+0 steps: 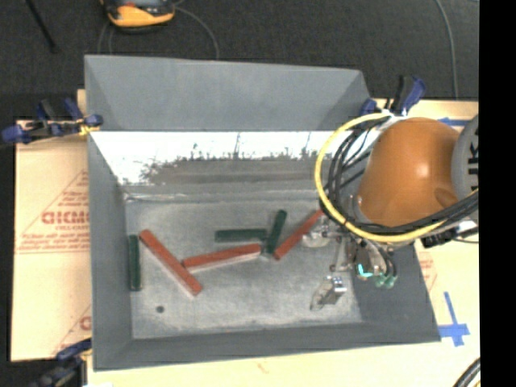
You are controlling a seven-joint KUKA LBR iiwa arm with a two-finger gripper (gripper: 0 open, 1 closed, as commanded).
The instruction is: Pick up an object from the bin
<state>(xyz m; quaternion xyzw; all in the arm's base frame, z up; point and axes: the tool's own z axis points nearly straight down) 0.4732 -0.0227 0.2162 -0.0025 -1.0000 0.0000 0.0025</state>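
Grey bin (109, 240): gripper (327, 291) hangs over bare floor, right side, near a red stick (294, 234); claw's spread cannot be told.

Site read as a robotics lab test cell: a grey metal bin (226, 95) stood under a robot arm's orange wrist cover (407, 172) looped with black and yellow cables (332, 156), and an orange-and-black handheld unit (137, 5) lay on dark floor (274, 14) beyond the bin's far edge.

Light fell from above, bleaching the back wall of the bin (218, 145) nearly white and glinting on the orange cover (407, 172), while the floor beyond lay dark.
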